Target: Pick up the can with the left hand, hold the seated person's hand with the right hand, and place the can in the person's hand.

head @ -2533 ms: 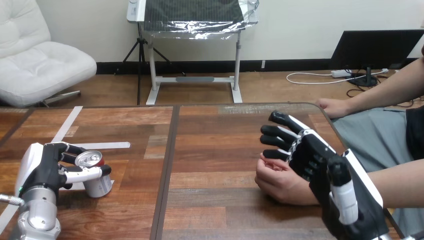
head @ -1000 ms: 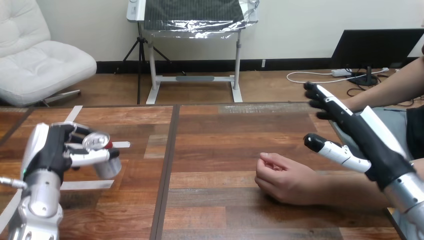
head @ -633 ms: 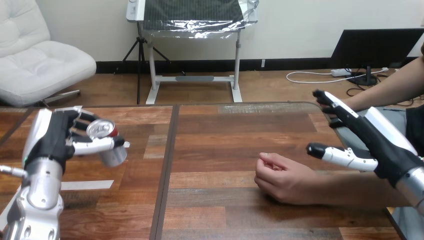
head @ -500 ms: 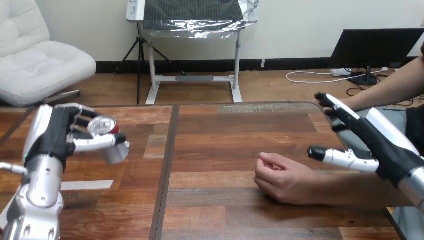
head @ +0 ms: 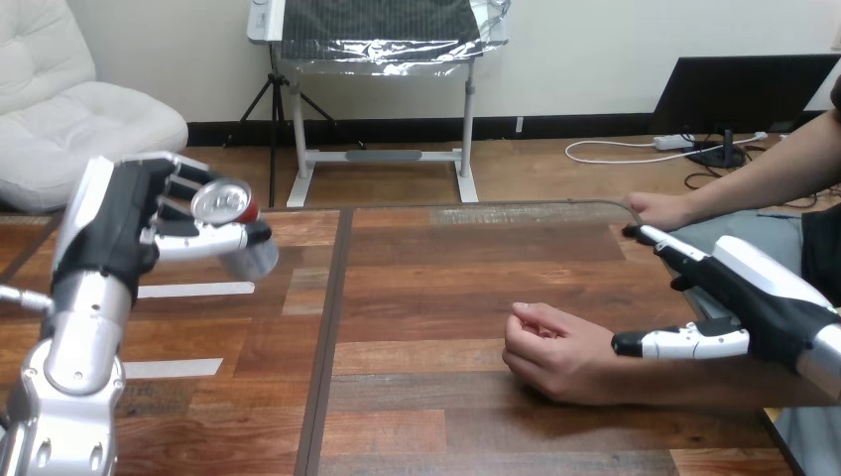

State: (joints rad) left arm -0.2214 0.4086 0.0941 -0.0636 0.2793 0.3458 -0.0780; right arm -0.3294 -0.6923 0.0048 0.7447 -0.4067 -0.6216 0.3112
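Observation:
My left hand is raised above the table's left part, its fingers and thumb curled round a silver can with a red band, tilted with its top facing me. The person's hand rests loosely curled on the table at centre right, its forearm running off to the right. My right hand hovers open just right of it, above the person's forearm, fingers straight and thumb pointing left toward the person's hand. I see no touch between them.
The person's other hand lies at the table's far right edge. White tape strips mark the wooden table on the left. A dark seam runs down the table left of centre.
My left hand has lifted the can off the table, up and to the right. My right hand left the person's hand, swung right, and has now lowered toward the forearm. The camera shifted slightly.

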